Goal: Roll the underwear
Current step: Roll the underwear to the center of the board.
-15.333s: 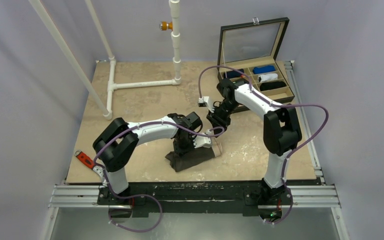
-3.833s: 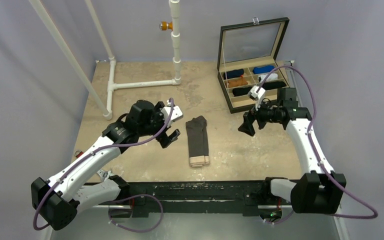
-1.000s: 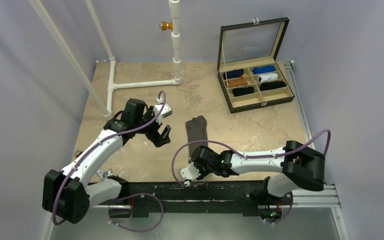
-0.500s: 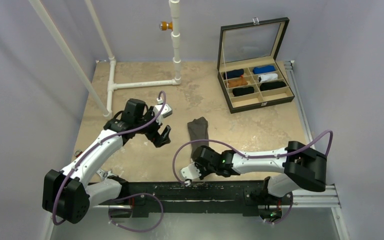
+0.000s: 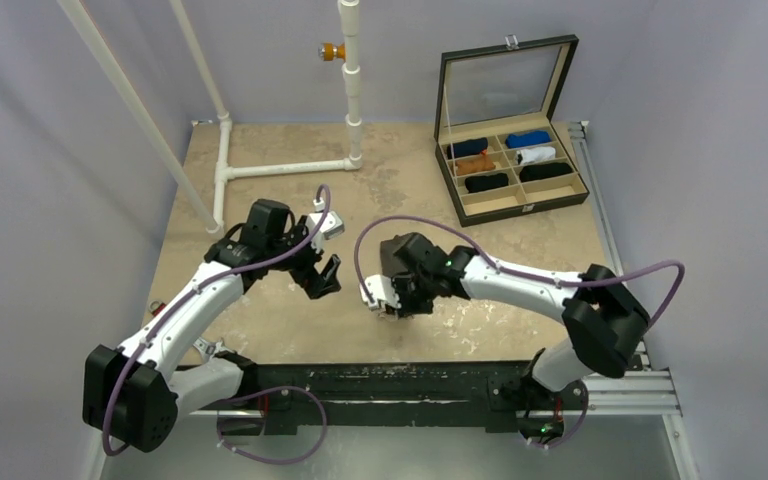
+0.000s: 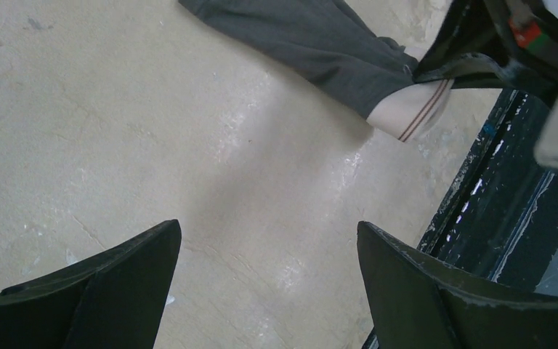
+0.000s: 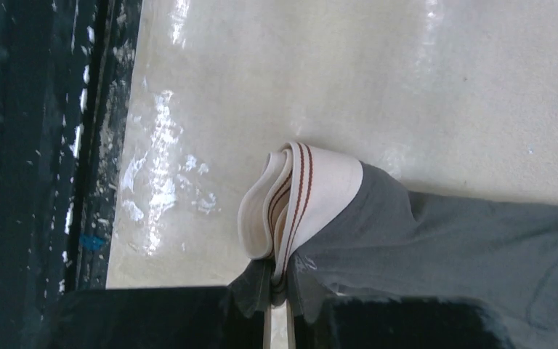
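Observation:
The underwear (image 7: 465, 247) is a dark grey garment lying flat on the table, and its pale striped waistband (image 7: 312, 196) is folded up off the surface. My right gripper (image 7: 276, 280) is shut on that waistband edge. In the top view the right gripper (image 5: 403, 300) and its wrist cover most of the garment. The left wrist view shows the underwear (image 6: 312, 43) stretching away from the lifted waistband (image 6: 414, 109). My left gripper (image 5: 322, 278) hovers to the garment's left, open (image 6: 269, 229) with only bare table between its fingers.
An open compartment box (image 5: 563, 197) with several rolled garments stands at the back right. A white pipe frame (image 5: 285, 168) lies at the back left. The black rail (image 5: 390, 380) runs along the near edge.
My right gripper has shut on the waistband and carried it up and away from the near edge, over the garment. The left arm has moved up and aside and opened its gripper.

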Robot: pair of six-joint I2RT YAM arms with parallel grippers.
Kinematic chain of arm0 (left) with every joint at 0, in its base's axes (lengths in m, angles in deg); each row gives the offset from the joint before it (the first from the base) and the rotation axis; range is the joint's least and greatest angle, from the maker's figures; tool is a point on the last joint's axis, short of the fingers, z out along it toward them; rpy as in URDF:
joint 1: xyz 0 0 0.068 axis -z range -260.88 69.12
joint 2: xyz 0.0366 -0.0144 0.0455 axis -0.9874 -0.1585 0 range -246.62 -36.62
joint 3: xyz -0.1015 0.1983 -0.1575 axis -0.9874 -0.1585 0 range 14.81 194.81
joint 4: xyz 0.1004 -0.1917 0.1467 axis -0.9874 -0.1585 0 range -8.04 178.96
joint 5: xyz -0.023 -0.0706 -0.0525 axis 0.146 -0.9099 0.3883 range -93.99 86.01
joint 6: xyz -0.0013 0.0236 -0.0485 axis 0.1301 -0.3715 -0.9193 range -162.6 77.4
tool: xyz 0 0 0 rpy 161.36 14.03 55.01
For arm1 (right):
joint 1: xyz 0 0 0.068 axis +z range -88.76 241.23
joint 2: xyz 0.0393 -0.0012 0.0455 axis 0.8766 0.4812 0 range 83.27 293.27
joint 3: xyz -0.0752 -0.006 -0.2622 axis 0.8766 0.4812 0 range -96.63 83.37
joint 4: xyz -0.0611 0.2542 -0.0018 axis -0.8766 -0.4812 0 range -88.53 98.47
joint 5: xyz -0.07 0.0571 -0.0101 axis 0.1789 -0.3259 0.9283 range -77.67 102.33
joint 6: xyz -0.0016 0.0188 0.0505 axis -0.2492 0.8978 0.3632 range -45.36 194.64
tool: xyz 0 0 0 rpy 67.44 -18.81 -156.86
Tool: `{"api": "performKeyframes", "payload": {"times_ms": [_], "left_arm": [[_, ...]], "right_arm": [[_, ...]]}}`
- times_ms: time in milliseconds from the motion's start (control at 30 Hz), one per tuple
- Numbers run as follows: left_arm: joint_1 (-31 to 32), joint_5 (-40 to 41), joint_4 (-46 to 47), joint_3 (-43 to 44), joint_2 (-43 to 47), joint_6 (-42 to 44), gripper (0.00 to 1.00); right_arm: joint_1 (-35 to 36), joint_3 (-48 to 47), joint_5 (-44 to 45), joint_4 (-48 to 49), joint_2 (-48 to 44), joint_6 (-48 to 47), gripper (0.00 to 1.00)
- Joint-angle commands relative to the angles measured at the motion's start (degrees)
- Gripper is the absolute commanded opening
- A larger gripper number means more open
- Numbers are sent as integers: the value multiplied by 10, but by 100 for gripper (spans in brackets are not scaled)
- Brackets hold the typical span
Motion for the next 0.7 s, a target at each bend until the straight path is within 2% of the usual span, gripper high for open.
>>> {"api": "performKeyframes", "payload": {"times_ms": [0, 167, 367, 500, 667], "left_arm": [[-4, -24, 13, 0, 32, 22, 90], [-4, -28, 17, -27, 63, 47, 90], [9, -40, 4, -38, 80, 87, 90], [75, 2, 20, -52, 87, 109, 89], [184, 74, 66, -58, 62, 129, 89]], "right_arm": [[-76, -74, -192, -99, 60, -19, 0], [-141, -155, -309, -222, 165, -90, 0], [-190, -249, -396, -406, 298, -215, 0], [-214, -307, -434, -502, 382, -281, 0], [-226, -322, -444, -505, 416, -262, 0]]}}
